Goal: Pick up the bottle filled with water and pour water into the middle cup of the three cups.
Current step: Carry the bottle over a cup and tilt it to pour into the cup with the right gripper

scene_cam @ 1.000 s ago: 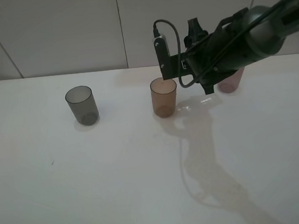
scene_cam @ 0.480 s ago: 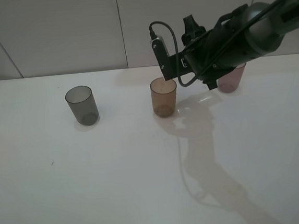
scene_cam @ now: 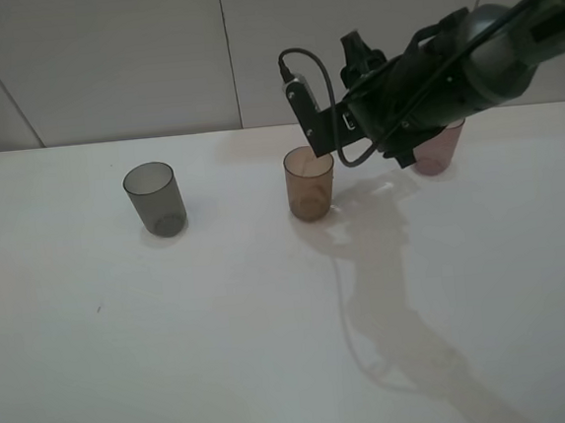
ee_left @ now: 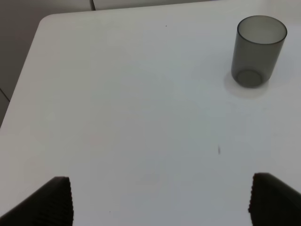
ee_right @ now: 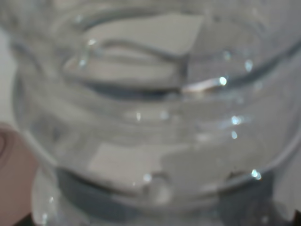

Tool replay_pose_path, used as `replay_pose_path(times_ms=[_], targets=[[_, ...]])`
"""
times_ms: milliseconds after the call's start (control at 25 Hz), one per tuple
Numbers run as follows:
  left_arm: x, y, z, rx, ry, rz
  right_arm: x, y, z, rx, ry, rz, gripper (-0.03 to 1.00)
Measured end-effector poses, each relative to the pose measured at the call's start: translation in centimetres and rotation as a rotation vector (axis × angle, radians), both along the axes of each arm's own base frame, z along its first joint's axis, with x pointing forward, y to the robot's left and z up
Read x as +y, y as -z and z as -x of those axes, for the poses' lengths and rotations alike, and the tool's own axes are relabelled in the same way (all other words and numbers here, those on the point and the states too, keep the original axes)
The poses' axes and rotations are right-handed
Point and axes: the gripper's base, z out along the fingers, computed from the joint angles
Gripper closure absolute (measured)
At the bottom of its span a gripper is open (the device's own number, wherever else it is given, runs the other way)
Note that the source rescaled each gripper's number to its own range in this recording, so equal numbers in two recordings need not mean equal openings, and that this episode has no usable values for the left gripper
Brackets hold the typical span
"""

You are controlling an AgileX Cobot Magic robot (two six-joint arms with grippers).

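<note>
Three cups stand in a row on the white table: smoky grey (scene_cam: pixel 155 198) on the left, the orange-brown middle cup (scene_cam: pixel 310 183), and pink-mauve (scene_cam: pixel 436 151) on the right, partly behind my right arm. My right gripper (scene_cam: pixel 343 132) hangs just above and to the right of the middle cup's rim, turned over sideways. It is shut on the clear bottle (ee_right: pixel 150 117), which fills the right wrist view; the arm hides the bottle in the exterior view. My left gripper (ee_left: pixel 160 202) is open and empty, low over the table's left end, with the grey cup (ee_left: pixel 260 51) ahead of it.
The white table (scene_cam: pixel 223 326) runs to a pale wall at the back. Its left edge and corner show in the left wrist view (ee_left: pixel 28 66). My right arm's shadow falls across the table in front of the middle cup.
My right wrist has turned a little further and shifted slightly left and up over the middle cup. The cups have not moved.
</note>
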Motion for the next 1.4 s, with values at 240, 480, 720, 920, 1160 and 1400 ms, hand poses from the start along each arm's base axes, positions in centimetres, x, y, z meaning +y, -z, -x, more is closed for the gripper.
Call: replay_pose_path(times_ms=[240,480,720,920,1160,1400], targets=[[0.0,0.0,0.0,0.0,0.0,0.0,0.0,0.0,0.0,0.002,-0.004,0.009,0.96],[0.0,0.0,0.0,0.0,0.0,0.0,0.0,0.0,0.0,0.006,-0.014,0.03,0.96],[0.0,0.0,0.0,0.0,0.0,0.0,0.5,-1.1,-0.7,-0.024,-0.025,0.03,0.96],[0.0,0.0,0.0,0.0,0.0,0.0,0.9,-1.9,-1.2,-0.038,-0.05,0.048,0.96],[0.0,0.0,0.0,0.0,0.0,0.0,1.0,-1.9,-1.2,-0.025,-0.078,0.077,0.96],[0.0,0.0,0.0,0.0,0.0,0.0,1.0,-1.9,-1.2,-0.02,-0.09,0.102,0.96]])
